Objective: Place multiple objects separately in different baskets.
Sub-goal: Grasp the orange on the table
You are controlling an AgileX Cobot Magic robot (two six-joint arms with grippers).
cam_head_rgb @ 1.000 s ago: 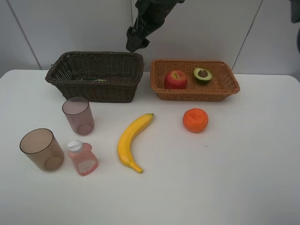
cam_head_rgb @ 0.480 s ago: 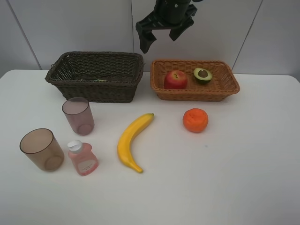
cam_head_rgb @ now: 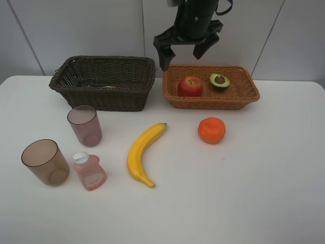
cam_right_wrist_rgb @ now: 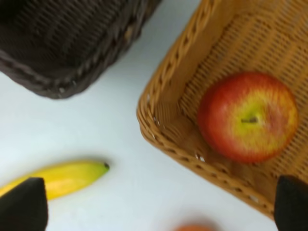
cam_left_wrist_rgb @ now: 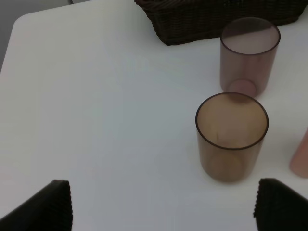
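While left gripper (cam_left_wrist_rgb: 163, 183) and right gripper (cam_head_rgb: 183, 58) gape, the dark basket (cam_head_rgb: 101, 96)'s inside is unclear.

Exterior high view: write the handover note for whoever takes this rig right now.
Left hand: open, empty, raised over the table near the brown cup and pink cup.
Right hand: open, empty, raised near the left end of the light basket.
Done: red apple and halved avocado lie in the light basket.
Left: banana, tangerine, both cups and the pink bottle are on the table. The inside of the dark basket is hard to see.
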